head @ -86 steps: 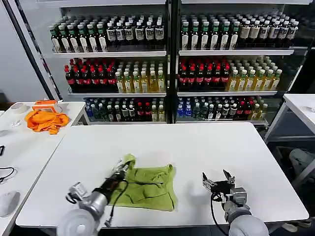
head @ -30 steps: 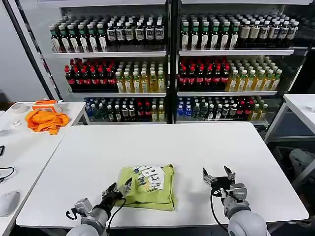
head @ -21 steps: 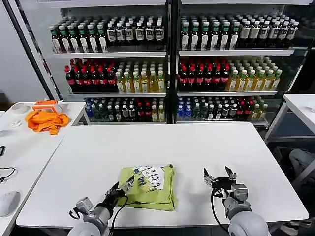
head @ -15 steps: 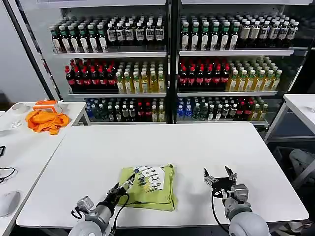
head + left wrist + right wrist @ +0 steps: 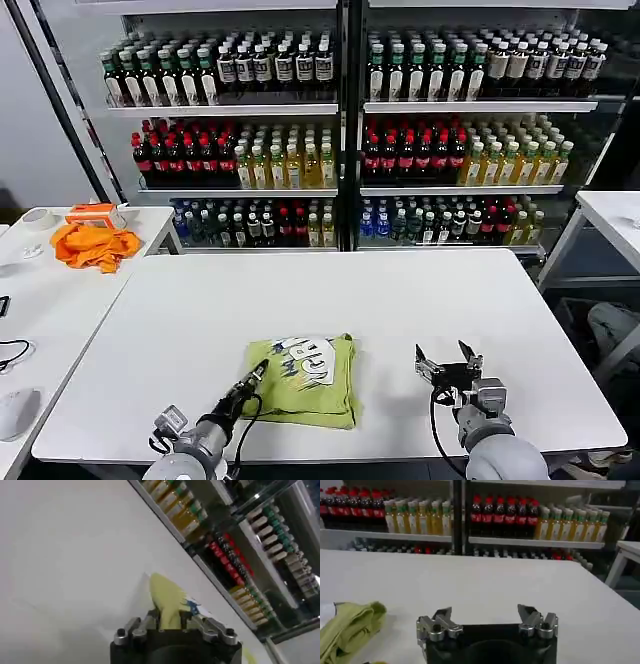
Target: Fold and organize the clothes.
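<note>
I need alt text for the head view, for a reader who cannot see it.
A folded lime T-shirt lies on a white table; the left gripper is closed on its left edge. The right gripper waits open beside it, before shelves of bottles.

Left claw [image 5: 170, 622] sits low over the white bench [image 5: 65, 555], its fingers closed in on the pointed edge of the lime T-shirt [image 5: 167, 600] — the fabric pokes up right between them. A bit of white and blue print shows beside it (can't read it). Shelves of bottles [image 5: 240, 555] run behind.
</note>
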Motion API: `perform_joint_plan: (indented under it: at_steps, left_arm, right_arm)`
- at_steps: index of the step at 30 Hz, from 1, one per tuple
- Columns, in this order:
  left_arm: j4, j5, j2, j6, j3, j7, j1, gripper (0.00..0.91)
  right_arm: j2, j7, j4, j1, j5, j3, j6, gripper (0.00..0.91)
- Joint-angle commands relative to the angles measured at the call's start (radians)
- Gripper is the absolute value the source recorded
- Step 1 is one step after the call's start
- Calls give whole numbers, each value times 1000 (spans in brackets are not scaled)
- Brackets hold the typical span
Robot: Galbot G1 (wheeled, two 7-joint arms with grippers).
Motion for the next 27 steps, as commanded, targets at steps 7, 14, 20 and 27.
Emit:
perform_joint_plan:
  at_steps: [7, 14, 20, 27]
  left_arm:
    - [-35, -119, -41, -32, -55, 34, -6, 20]
    - [-113, -184, -32, -20, -216, 27, 39, 20]
    - [-218, -215, 201, 15, -526, 17, 96, 20]
    - [-218, -186, 552, 107, -770, 30, 113, 20]
  right_arm:
    - [-3, -1, 3, 0, 8, 7, 2, 907]
    - [-3, 0, 0, 14, 19, 7, 2, 907]
    - [0, 0, -12, 53, 35, -6, 2, 907]
    - [6, -1, -23, 84, 51, -20, 4, 907]
